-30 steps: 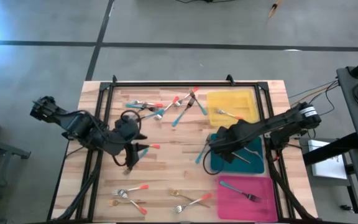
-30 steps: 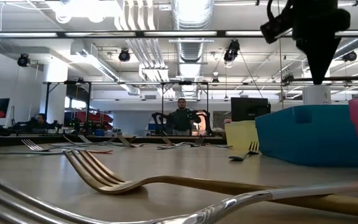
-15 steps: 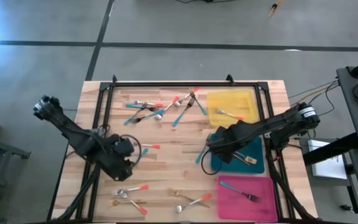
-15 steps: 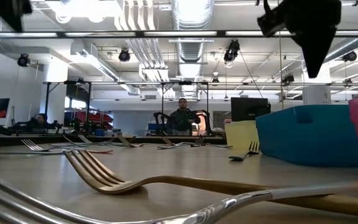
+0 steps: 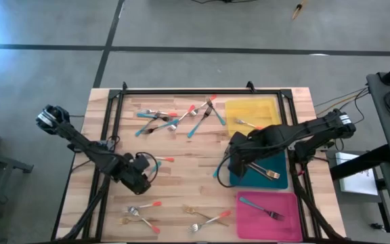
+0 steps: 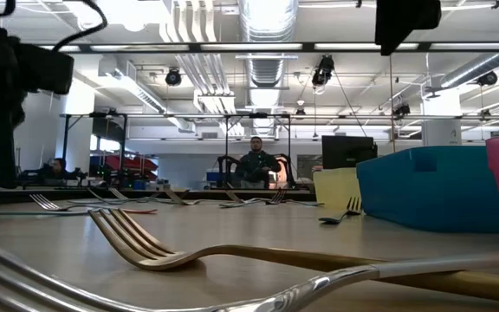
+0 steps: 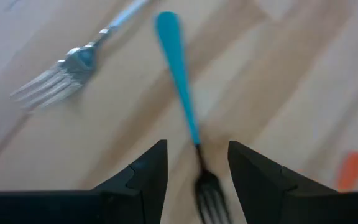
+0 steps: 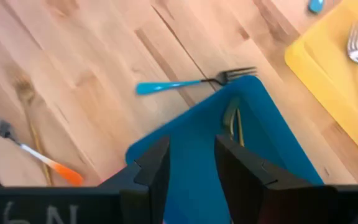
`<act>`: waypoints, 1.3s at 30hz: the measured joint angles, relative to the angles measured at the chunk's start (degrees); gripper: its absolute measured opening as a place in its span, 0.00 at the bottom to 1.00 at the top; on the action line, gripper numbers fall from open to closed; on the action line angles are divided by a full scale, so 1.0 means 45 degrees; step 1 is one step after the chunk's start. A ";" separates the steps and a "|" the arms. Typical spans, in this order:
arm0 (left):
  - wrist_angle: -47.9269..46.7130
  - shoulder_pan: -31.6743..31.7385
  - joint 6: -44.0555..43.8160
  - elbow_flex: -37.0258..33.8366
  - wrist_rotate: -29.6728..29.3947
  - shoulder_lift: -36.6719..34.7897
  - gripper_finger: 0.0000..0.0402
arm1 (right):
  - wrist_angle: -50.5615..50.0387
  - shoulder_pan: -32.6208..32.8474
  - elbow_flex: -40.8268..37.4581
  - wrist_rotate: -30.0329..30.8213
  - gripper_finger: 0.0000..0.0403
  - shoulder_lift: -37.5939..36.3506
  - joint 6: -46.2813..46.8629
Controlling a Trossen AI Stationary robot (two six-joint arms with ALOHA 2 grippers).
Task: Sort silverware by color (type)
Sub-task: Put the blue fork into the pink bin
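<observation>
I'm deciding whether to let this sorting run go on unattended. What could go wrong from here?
The open left claw is straddling a blue-handled fork while the view is blurred; a hasty close may miss or flick it.

A gold fork lies in the teal tray, while a blue-handled fork rests against its outside edge; colours may end up mixed.

The open right claw hangs over that tray's corner and might bump it.

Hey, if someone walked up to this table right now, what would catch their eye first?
Probably the three bright trays down the table's right side: yellow tray, teal tray, pink tray. Then the forks with orange and blue handles scattered along the far edge. The right claw hangs open at the teal tray's edge; the left claw is open over a blue-handled fork.
</observation>
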 joint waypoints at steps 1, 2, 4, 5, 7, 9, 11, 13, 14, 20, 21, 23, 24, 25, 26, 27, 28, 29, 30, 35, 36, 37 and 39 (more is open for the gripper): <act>0.0162 0.0086 -0.0005 -0.0126 -0.0010 0.0004 0.38 | 0.0072 0.0000 0.0026 0.0005 0.28 0.0014 -0.0043; 0.0335 0.0164 -0.0005 -0.0224 -0.0010 0.0005 0.38 | 0.0130 0.0000 0.0040 0.0005 0.28 0.0023 -0.0042; 0.0717 0.0250 0.0001 -0.0440 -0.0015 0.0005 0.38 | 0.0114 -0.0005 0.0040 0.0005 0.27 0.0033 -0.0043; 0.0947 0.0293 0.0036 -0.0542 -0.0015 0.0005 0.38 | 0.0129 -0.0005 0.0040 0.0005 0.26 0.0037 -0.0049; 0.1315 0.0341 0.0239 -0.0670 -0.0095 0.0005 0.38 | 0.0124 -0.0019 0.0040 0.0005 0.26 0.0038 -0.0057; 0.1333 0.0429 0.0388 -0.0790 -0.0374 0.0005 0.38 | 0.0124 -0.0029 0.0040 0.0005 0.25 0.0038 -0.0057; 0.1351 0.0532 0.0409 -0.0955 -0.0676 0.0005 0.38 | 0.0129 -0.0029 0.0040 0.0010 0.25 0.0038 -0.0058; 0.1541 0.0651 0.0418 -0.1167 -0.0775 0.0005 0.38 | 0.0129 -0.0029 0.0040 0.0010 0.25 0.0038 -0.0062; 0.1714 0.0690 0.0418 -0.1303 -0.0778 0.0005 0.38 | 0.0129 -0.0034 0.0040 0.0010 0.25 0.0038 -0.0062; 0.2794 0.0721 0.0427 -0.1930 -0.0698 0.0010 0.38 | 0.0134 -0.0034 0.0040 0.0018 0.26 0.0043 -0.0062; 0.2941 0.0721 0.0427 -0.1989 -0.0597 0.0010 0.38 | 0.0134 -0.0034 0.0040 0.0019 0.26 0.0043 -0.0062; 0.3342 0.0717 0.0432 -0.2023 -0.0409 0.0010 0.38 | 0.0139 -0.0034 0.0035 0.0021 0.26 0.0043 0.0017; 0.3404 0.0717 0.0438 -0.2055 -0.0414 0.0010 0.38 | 0.0139 -0.0034 0.0035 0.0030 0.25 0.0043 0.0035; 0.3347 0.0717 0.0490 -0.2109 -0.0438 0.0010 0.38 | 0.0140 -0.0034 0.0035 0.0040 0.25 0.0043 0.0035; 0.3331 0.0721 0.0549 -0.2189 -0.0445 0.0010 0.38 | 0.0148 -0.0034 0.0035 0.0044 0.25 0.0043 0.0035; 0.3325 0.0718 0.0567 -0.2253 -0.0443 0.0010 0.38 | 0.0160 -0.0034 0.0035 0.0049 0.25 0.0043 0.0035; 0.3348 0.0721 0.0565 -0.2308 -0.0445 0.0010 0.38 | 0.0172 -0.0034 0.0035 0.0048 0.25 0.0048 0.0035; 0.3372 0.0721 0.0547 -0.2380 -0.0446 0.0010 0.38 | 0.0186 -0.0034 0.0035 0.0049 0.25 0.0048 0.0019; 0.3385 0.0717 0.0508 -0.2434 -0.0455 0.0025 0.38 | 0.0187 -0.0034 0.0035 0.0049 0.25 0.0048 -0.0064; 0.3716 0.0717 0.0423 -0.2459 -0.0462 0.0515 0.38 | 0.0206 -0.0034 0.0035 0.0053 0.25 0.0048 -0.0853; 0.3784 0.0717 0.0418 -0.2410 -0.0467 0.0689 0.37 | 0.0202 -0.0034 0.0035 0.0053 0.25 0.0048 -0.0975; 0.3761 0.0717 0.0422 -0.2300 -0.0481 0.0923 0.37 | 0.0206 -0.0034 0.0035 0.0049 0.25 0.0048 -0.1073; 0.3460 0.0717 0.0442 -0.2007 -0.0514 0.1449 0.35 | 0.0212 -0.0034 0.0030 0.0049 0.25 0.0048 -0.1285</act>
